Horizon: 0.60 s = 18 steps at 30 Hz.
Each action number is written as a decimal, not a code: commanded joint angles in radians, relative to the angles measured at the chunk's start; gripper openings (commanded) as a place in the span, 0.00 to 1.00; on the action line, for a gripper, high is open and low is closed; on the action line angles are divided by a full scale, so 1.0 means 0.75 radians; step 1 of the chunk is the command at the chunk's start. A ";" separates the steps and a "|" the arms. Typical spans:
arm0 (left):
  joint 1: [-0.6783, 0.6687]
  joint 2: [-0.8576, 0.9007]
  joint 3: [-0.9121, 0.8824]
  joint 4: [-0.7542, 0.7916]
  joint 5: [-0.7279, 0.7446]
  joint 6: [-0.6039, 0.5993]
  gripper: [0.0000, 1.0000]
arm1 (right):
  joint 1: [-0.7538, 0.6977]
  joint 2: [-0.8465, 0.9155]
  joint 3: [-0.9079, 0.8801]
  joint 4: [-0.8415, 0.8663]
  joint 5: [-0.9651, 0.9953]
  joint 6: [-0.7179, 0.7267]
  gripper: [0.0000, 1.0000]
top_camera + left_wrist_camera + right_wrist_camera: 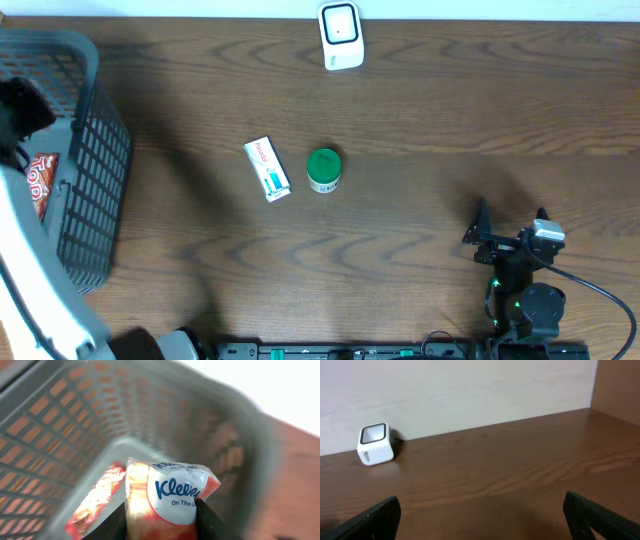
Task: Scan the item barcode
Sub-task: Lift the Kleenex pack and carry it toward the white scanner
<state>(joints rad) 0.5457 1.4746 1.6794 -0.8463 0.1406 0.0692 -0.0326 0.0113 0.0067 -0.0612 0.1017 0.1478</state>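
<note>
A Kleenex tissue pack (pixel 172 497), white and orange with blue lettering, is the item. My left gripper (pixel 162 521) is shut on it, one dark finger on each side, above the inside of the grey mesh basket (pixel 65 420). From overhead the left arm (pixel 25 110) hangs over the basket (pixel 95 170) at the table's left edge, and the pack is hidden there. The white barcode scanner (pixel 340 36) stands at the far edge; the right wrist view shows this scanner (pixel 375 443) against the wall. My right gripper (pixel 505 238) rests open and empty near the front right.
A red-orange packet (pixel 95 502) lies on the basket floor, and the same packet (pixel 42 182) shows from overhead. A white and blue box (pixel 267 169) and a green-lidded jar (pixel 324 170) sit mid-table. Cables run behind the right arm's base.
</note>
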 commanded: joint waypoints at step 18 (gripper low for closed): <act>-0.879 -0.048 0.011 -0.079 0.549 -0.064 0.37 | -0.004 -0.004 -0.002 -0.003 0.006 -0.015 0.99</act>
<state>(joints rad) 0.0078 1.4021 1.6798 -0.9249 0.5259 0.0250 -0.0326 0.0113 0.0067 -0.0612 0.1017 0.1478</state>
